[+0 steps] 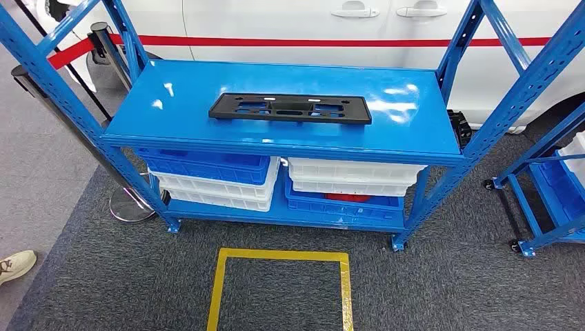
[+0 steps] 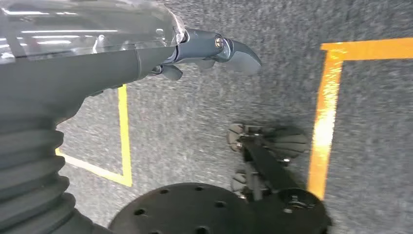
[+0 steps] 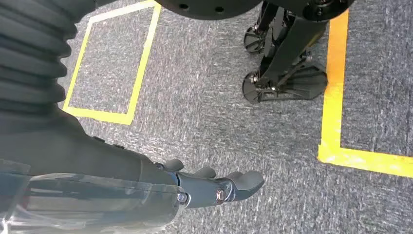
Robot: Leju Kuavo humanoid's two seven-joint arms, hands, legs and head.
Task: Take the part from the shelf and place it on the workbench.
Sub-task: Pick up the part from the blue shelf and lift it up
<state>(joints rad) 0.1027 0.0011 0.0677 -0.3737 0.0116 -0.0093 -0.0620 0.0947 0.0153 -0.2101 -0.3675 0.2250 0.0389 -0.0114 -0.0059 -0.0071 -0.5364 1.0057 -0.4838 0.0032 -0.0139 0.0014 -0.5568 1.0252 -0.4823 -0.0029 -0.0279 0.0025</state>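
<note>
A flat black plastic part (image 1: 290, 109) with several cut-outs lies lengthwise on the top board of the blue shelf (image 1: 172, 117), near its middle. Both arms hang down. My left hand (image 2: 204, 56) points at the grey carpet with its fingers stretched out and nothing in them. My right hand (image 3: 214, 185) hangs the same way over the carpet, fingers extended and holding nothing.
The shelf's lower level holds blue bins (image 1: 207, 165) and white bins (image 1: 352, 176). A yellow taped square (image 1: 279, 289) marks the carpet before the shelf. A stanchion base (image 1: 131, 203) stands at the left, a person's shoe (image 1: 15, 265) beside it, a blue cart (image 1: 552, 200) right, a white car (image 1: 310, 27) behind.
</note>
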